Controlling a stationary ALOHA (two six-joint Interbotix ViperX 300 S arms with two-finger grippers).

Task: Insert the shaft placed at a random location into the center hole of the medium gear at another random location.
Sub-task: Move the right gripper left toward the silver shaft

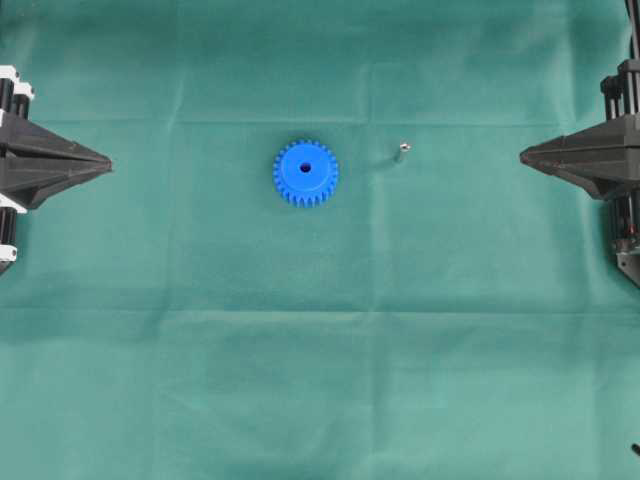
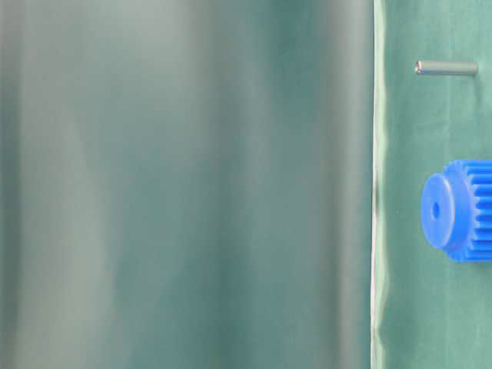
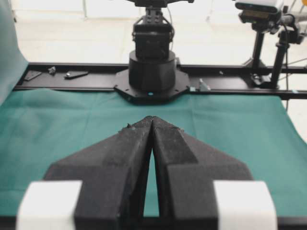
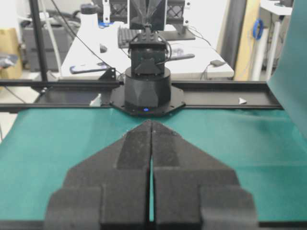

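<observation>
The blue medium gear (image 1: 305, 172) lies flat on the green cloth near the middle, hub up, its dark center hole (image 1: 305, 167) showing. The table-level view has the gear (image 2: 461, 209) at its right edge. The small silver shaft (image 1: 401, 151) stands a short way to the gear's right, and in the table-level view the shaft (image 2: 446, 68) is above the gear. My left gripper (image 1: 108, 158) is shut and empty at the far left edge. My right gripper (image 1: 522, 155) is shut and empty at the far right edge. Both wrist views show fingertips meeting, left gripper (image 3: 152, 118) and right gripper (image 4: 150, 121), with nothing between them.
A green cloth (image 1: 320, 350) covers the whole table. The opposite arm's black base (image 3: 151, 72) stands at the far edge in the left wrist view, likewise a base (image 4: 146, 88) in the right wrist view. A blurred green sheet (image 2: 184, 184) fills most of the table-level view.
</observation>
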